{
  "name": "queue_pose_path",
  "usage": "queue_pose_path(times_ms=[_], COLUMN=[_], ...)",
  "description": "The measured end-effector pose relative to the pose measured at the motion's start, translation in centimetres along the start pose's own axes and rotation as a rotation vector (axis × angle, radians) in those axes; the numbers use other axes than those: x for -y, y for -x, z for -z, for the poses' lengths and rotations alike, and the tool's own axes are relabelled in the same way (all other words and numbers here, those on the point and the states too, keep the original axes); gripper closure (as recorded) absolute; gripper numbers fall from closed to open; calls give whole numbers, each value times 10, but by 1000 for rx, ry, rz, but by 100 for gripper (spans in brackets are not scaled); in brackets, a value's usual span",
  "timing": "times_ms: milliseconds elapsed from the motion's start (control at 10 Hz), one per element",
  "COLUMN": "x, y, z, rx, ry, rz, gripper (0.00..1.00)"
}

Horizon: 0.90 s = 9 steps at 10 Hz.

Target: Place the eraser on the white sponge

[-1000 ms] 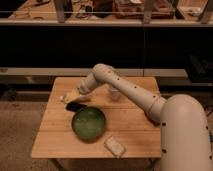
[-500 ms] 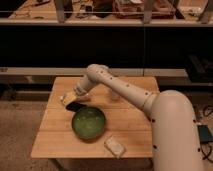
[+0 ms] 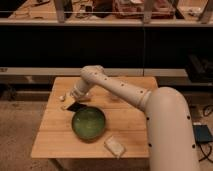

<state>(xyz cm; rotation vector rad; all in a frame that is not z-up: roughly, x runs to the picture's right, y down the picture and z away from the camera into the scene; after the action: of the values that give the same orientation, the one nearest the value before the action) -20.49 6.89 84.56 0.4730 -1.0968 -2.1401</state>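
Note:
The eraser is a small flat black block on the wooden table, just off the upper left rim of the green bowl. My gripper is right over the eraser, at its upper edge; whether it holds the eraser does not show. The white sponge lies near the table's front edge, to the lower right of the bowl and well away from the gripper.
A small whitish object lies just left of the gripper. My white arm stretches across the back of the table from the right. A dark shelf unit stands behind the table.
The arm has shifted slightly to the left and the gripper has come down a little over the left part of the table, by the eraser. The bowl and sponge have not moved.

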Motion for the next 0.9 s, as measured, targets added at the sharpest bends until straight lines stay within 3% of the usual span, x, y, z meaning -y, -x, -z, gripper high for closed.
queue_pose_path(times_ms=[300, 500, 900], x=[-1, -13, -27], y=[1, 8, 25], z=[-21, -29, -34], rx=[0, -14, -20], ry=[19, 65, 120], rz=[25, 61, 75], gripper=[20, 20, 20])
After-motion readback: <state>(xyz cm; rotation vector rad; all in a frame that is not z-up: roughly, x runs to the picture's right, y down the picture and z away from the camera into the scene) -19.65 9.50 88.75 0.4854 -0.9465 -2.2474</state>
